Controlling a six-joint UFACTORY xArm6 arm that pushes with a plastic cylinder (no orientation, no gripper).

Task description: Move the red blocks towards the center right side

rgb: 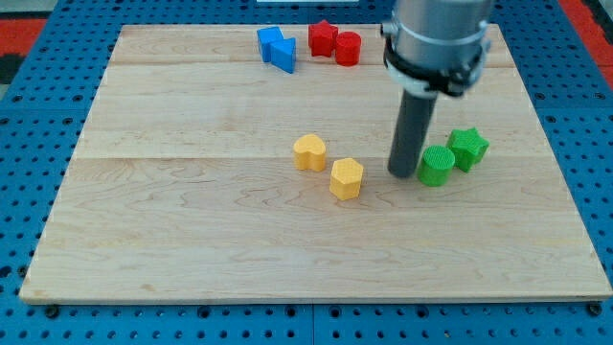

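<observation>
My tip rests on the tabletop; there is no pincer, only a plain rod. A green cylinder sits just beside it toward the view's right, with a green star beyond. The red star and red cylinder lie well apart from it toward the view's top left, near two blue blocks. A yellow heart and a yellow hexagon lie to its left.
</observation>
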